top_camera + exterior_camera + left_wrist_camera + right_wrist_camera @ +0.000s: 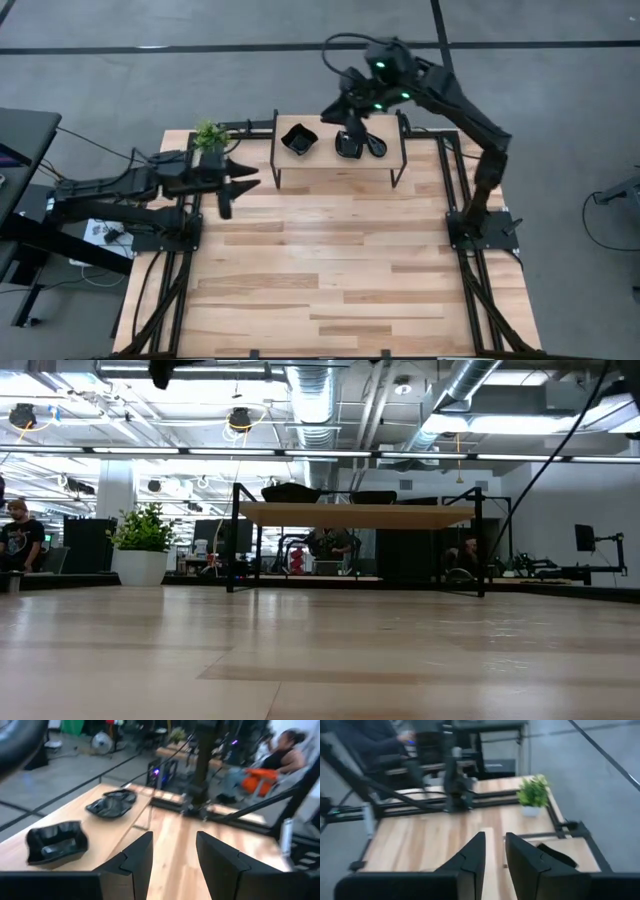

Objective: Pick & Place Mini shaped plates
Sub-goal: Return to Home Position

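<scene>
Spot: the plates [299, 139] sat on the shelf [330, 168].
Handling: I judged them light, stiff, slick, breakable; a rim pinch seemed best.
Left hand [174, 834]: open, empty, over the table [330, 270].
Right hand [495, 835]: slightly parted, empty, above the shelf.

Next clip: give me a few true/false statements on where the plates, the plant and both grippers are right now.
1. The black plates sit on the shelf. True.
2. The left gripper holds a plate. False: it is open and empty.
3. The potted plant stands on the shelf. False: it stands on the table, off the shelf's left end.
4. In the high view, the right gripper hangs above the shelf. True.
</scene>
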Robot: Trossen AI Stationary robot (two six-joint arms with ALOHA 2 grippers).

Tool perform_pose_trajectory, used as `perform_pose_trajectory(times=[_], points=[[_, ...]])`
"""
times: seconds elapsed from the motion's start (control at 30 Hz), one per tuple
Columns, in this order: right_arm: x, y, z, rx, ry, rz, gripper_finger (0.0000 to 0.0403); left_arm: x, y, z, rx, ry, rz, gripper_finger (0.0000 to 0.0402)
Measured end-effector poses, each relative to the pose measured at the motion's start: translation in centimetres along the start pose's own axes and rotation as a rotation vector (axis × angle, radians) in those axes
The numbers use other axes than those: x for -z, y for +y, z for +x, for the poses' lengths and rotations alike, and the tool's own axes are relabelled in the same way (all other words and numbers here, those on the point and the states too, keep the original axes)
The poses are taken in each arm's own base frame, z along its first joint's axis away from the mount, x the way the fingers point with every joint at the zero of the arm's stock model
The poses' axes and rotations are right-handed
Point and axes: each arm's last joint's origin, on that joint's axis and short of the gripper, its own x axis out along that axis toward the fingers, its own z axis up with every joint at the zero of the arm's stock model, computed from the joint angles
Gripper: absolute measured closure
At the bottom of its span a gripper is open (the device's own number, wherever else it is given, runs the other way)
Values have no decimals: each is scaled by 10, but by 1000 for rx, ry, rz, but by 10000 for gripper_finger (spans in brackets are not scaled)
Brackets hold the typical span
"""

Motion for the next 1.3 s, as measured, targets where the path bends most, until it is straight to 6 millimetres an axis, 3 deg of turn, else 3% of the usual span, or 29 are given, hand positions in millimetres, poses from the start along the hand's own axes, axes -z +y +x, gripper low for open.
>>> perform_pose_trajectory(times=[0.13, 0.27, 0.47, 0.83, 0.97, 1.1, 1.2, 1.3], points=[[-6, 34, -33, -48, -32, -43, 332, -5, -4, -21, 63, -66, -16, 250], [-7, 63, -63, -93, -55, -69, 332, 5, -4, -37, 97, -101, -62, 250], [0, 103, -100, -70, -48, -76, 332, 41, 1, -48, 102, -114, -160, 250], [16, 154, -151, -4, -57, -83, 332, 112, 7, -42, 138, -244, -277, 250], [23, 166, -158, 10, -44, -94, 332, 132, 10, -41, 156, -287, -308, 250], [42, 178, -152, 44, -28, -113, 332, 151, 12, -38, 161, -282, -347, 250], [69, 181, -141, 88, -59, -110, 332, 160, 12, -35, 166, -269, -363, 250], [110, 176, -133, 97, -137, -60, 332, 163, 11, -33, 183, -263, -363, 250]])
